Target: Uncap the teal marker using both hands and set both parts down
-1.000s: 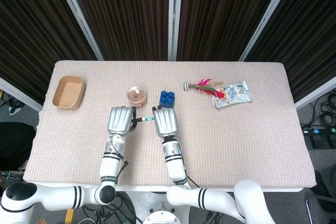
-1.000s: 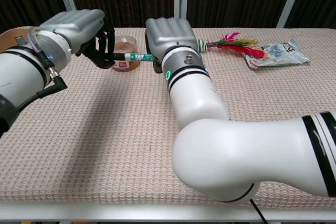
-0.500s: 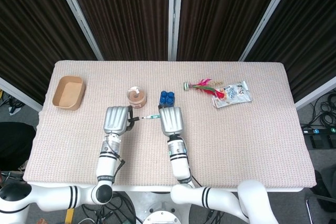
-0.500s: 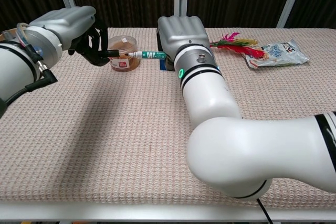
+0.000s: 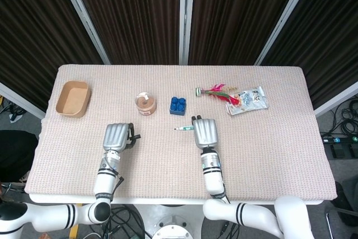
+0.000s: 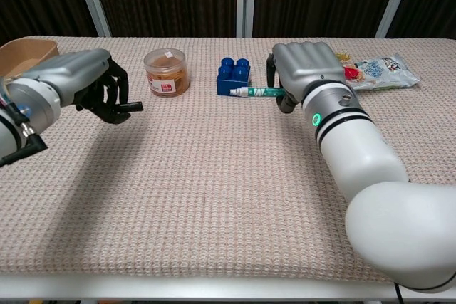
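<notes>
Your right hand (image 6: 303, 69) grips the teal marker (image 6: 258, 92) body, uncapped, its white tip pointing left just in front of the blue block (image 6: 234, 76). Your left hand (image 6: 89, 90) pinches the dark cap (image 6: 133, 106), which only the chest view shows clearly. The marker's printing and the red label on the round tub (image 6: 166, 71) are too small to read. The table (image 5: 268, 144) lies bare between your hands and toward the near edge. Far right sit a printed pouch (image 5: 246, 100) and feathered shuttlecock (image 5: 213, 91); far left, a brown tray (image 5: 73, 98).
</notes>
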`<action>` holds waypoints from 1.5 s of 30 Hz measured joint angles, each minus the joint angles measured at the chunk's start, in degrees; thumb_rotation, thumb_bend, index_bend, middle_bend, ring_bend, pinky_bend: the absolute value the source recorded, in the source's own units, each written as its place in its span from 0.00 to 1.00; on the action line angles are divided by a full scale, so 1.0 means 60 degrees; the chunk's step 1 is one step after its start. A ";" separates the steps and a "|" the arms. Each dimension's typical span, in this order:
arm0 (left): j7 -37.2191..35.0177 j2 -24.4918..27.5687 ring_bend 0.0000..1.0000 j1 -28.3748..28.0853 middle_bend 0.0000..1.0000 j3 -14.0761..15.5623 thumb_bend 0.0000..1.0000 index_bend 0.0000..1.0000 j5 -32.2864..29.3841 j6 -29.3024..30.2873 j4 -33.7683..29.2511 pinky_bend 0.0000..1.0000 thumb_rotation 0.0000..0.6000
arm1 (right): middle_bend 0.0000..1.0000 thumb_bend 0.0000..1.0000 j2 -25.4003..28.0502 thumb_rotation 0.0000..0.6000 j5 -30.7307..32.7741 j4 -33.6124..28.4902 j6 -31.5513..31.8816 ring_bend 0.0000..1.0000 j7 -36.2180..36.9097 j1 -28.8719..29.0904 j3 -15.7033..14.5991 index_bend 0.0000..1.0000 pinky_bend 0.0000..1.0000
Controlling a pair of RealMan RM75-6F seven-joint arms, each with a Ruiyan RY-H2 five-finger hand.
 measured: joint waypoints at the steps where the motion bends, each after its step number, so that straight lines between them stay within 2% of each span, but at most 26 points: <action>1: -0.0147 -0.0053 0.50 0.0034 0.56 0.0077 0.25 0.52 0.0059 -0.0126 0.0170 0.62 1.00 | 0.56 0.36 0.0022 1.00 0.0034 0.0013 -0.0058 0.85 0.0004 -0.0027 -0.0018 0.59 0.96; 5: -0.0817 -0.0257 0.41 0.0149 0.47 0.0300 0.17 0.42 0.0439 -0.0600 0.0804 0.54 1.00 | 0.55 0.31 0.0071 1.00 0.0197 0.0110 -0.0344 0.83 0.0043 -0.0092 -0.0039 0.53 0.95; 9: -0.1018 -0.0285 0.31 0.0229 0.36 0.0352 0.12 0.31 0.0654 -0.0791 0.0994 0.42 1.00 | 0.42 0.19 0.0126 1.00 0.0483 0.0118 -0.0637 0.81 -0.0094 -0.0138 -0.0079 0.34 0.93; 12: -0.1060 -0.0207 0.29 0.0288 0.34 0.0319 0.10 0.30 0.0847 -0.0641 0.0961 0.38 1.00 | 0.34 0.15 0.0221 1.00 0.0661 -0.0061 -0.0703 0.80 -0.0254 -0.0177 -0.0075 0.27 0.93; 16: -0.1096 0.0091 0.29 0.0394 0.33 0.0190 0.09 0.30 0.1023 -0.0360 0.0710 0.31 1.00 | 0.30 0.12 0.0473 1.00 0.0557 -0.0472 -0.0558 0.80 -0.0186 -0.0285 -0.0072 0.26 0.92; 20: -0.1184 0.0702 0.28 0.0641 0.33 0.0083 0.09 0.30 0.1291 0.0098 0.0166 0.27 1.00 | 0.30 0.12 0.1011 1.00 0.0189 -0.1218 -0.0154 0.80 0.0052 -0.0538 -0.0106 0.25 0.92; 23: -0.1312 0.1323 0.26 0.0967 0.33 0.0102 0.08 0.30 0.1613 0.0554 -0.0368 0.25 1.00 | 0.31 0.12 0.1740 1.00 -0.0293 -0.2036 0.0320 0.80 0.0325 -0.0895 -0.0208 0.25 0.92; 26: -0.1477 0.1998 0.24 0.1454 0.33 0.0252 0.06 0.30 0.2042 0.1122 -0.0894 0.25 1.00 | 0.33 0.12 0.2736 1.00 -0.0976 -0.2748 0.0863 0.72 0.0562 -0.1359 -0.0461 0.28 0.87; 28: -0.1466 0.2271 0.22 0.1734 0.32 0.0467 0.05 0.29 0.2405 0.1501 -0.1007 0.24 1.00 | 0.33 0.12 0.3505 1.00 -0.1659 -0.2998 0.1256 0.56 0.0608 -0.1723 -0.0836 0.30 0.76; 29: -0.1402 0.2343 0.21 0.1828 0.31 0.0620 0.04 0.29 0.2622 0.1698 -0.0994 0.24 1.00 | 0.31 0.12 0.3856 1.00 -0.1951 -0.3078 0.1404 0.47 0.0624 -0.1904 -0.1050 0.29 0.67; 31: -0.1164 0.2437 0.19 0.2065 0.30 0.1091 0.02 0.28 0.3130 0.2147 -0.0868 0.22 1.00 | 0.23 0.12 0.4698 1.00 -0.2447 -0.3321 0.1589 0.24 0.0734 -0.2334 -0.1622 0.23 0.39; 32: -0.1062 0.2467 0.17 0.2277 0.29 0.1377 0.02 0.26 0.3356 0.2339 -0.0801 0.20 0.97 | 0.17 0.12 0.5062 1.00 -0.2553 -0.3446 0.1595 0.11 0.0805 -0.2509 -0.1878 0.17 0.22; 33: -0.1022 0.2484 0.16 0.2466 0.27 0.1584 0.01 0.25 0.3485 0.2439 -0.0764 0.19 0.92 | 0.12 0.12 0.5544 1.00 -0.2636 -0.3620 0.1571 0.03 0.0910 -0.2756 -0.2236 0.13 0.09; 34: -0.1000 0.2501 0.14 0.2664 0.26 0.1793 0.00 0.24 0.3591 0.2519 -0.0740 0.17 0.88 | 0.09 0.12 0.5884 1.00 -0.2690 -0.3749 0.1558 0.01 0.1004 -0.2959 -0.2515 0.11 0.03; 37: -0.0910 0.2589 0.11 0.3262 0.21 0.2486 0.00 0.21 0.3966 0.2716 -0.0722 0.14 0.80 | 0.05 0.12 0.6618 1.00 -0.3016 -0.4069 0.1616 0.00 0.1548 -0.3667 -0.3310 0.07 0.00; 41: -0.0729 0.2677 0.11 0.3806 0.21 0.3312 0.00 0.21 0.4769 0.3173 -0.0673 0.14 0.78 | 0.04 0.13 0.6916 1.00 -0.3573 -0.4225 0.1979 0.00 0.2378 -0.4644 -0.4083 0.05 0.00; 45: -0.0798 0.2777 0.11 0.4507 0.21 0.3622 0.00 0.21 0.5257 0.3657 -0.0606 0.14 0.78 | 0.04 0.13 0.6974 1.00 -0.4170 -0.4088 0.2681 0.00 0.3133 -0.5542 -0.4534 0.05 0.00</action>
